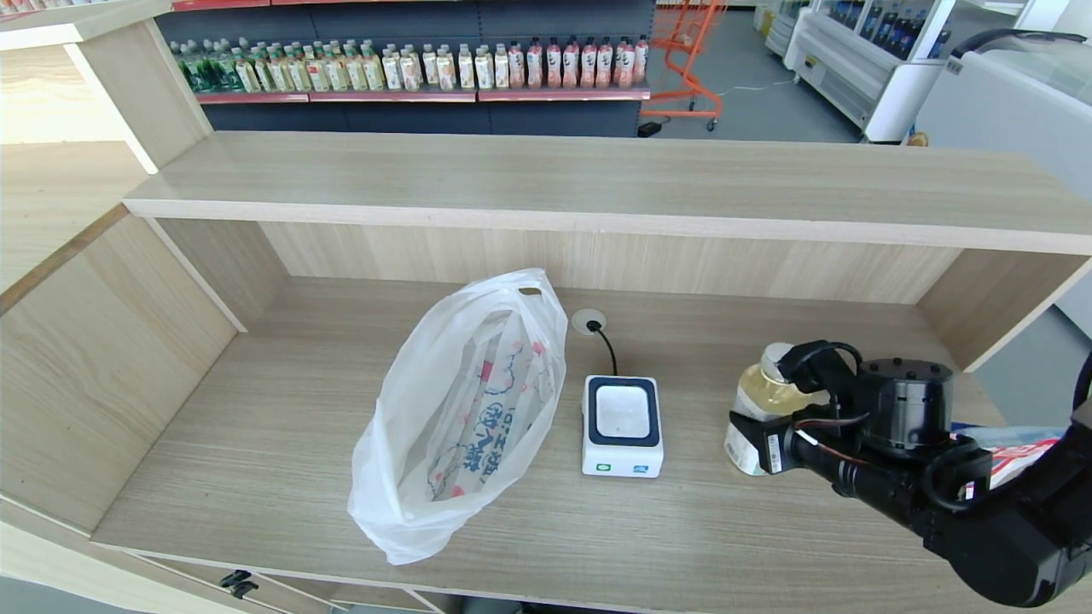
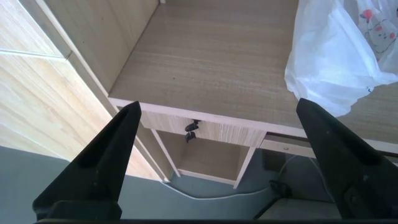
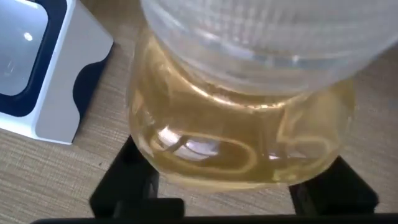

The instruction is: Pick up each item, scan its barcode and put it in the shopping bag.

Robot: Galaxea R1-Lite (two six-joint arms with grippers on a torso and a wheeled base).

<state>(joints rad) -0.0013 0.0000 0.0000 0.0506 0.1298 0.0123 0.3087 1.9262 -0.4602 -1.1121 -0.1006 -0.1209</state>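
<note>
Left wrist view: the left gripper (image 2: pixel 217 106) is seen with its fingers spread wide and nothing held, above the front edge of the wooden counter (image 2: pixel 205 56), near the shopping bag (image 2: pixel 336 56). Farther in, on the counter's right, a bottle (image 1: pixel 759 396) of pale yellow liquid is clasped between the fingers of the right gripper (image 3: pixel 235 168), just right of the scanner (image 1: pixel 622 424). A printed packet (image 1: pixel 482 418) is seen inside the bag. Drinks are lined up on a far shelf (image 1: pixel 409 94).
</note>
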